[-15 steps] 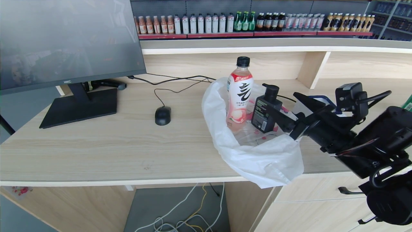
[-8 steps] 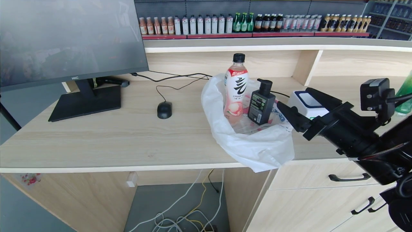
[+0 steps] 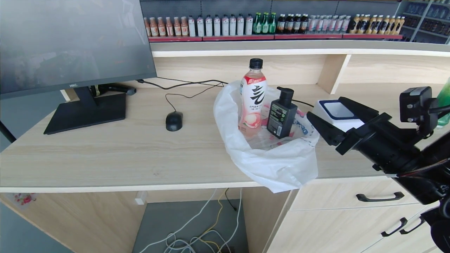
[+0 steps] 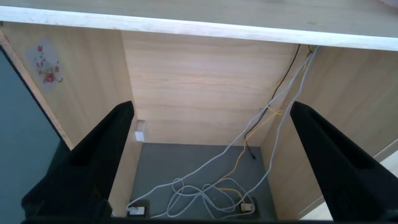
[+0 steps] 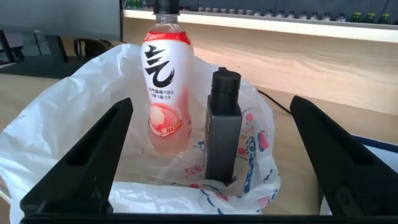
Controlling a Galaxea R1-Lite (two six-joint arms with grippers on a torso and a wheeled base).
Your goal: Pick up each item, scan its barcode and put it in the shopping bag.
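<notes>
A white shopping bag (image 3: pixel 277 165) lies open on the wooden counter (image 3: pixel 123 147), right of its middle. Inside it stand a pink drink bottle (image 3: pixel 251 98) with a black cap and a dark pump bottle (image 3: pixel 280 114), side by side. My right gripper (image 3: pixel 325 107) is open and empty, just right of the bag, with its fingers pointing at it. The right wrist view looks between those fingers at the pink bottle (image 5: pixel 166 87), the pump bottle (image 5: pixel 222 130) and the bag (image 5: pixel 68 143). My left gripper (image 4: pixel 211 162) is open and empty below the counter's edge.
A white and blue scanner (image 3: pixel 335 111) sits behind my right gripper. A monitor (image 3: pixel 70 42) and a mouse (image 3: pixel 174 121) stand on the left. A green bottle (image 3: pixel 444 102) is at the far right. Drinks line the back shelf (image 3: pixel 274 24). Cables (image 4: pixel 211 193) hang under the counter.
My right gripper has drawn back to the right, away from the dark pump bottle, which stays standing in the bag. The head view has also shifted.
</notes>
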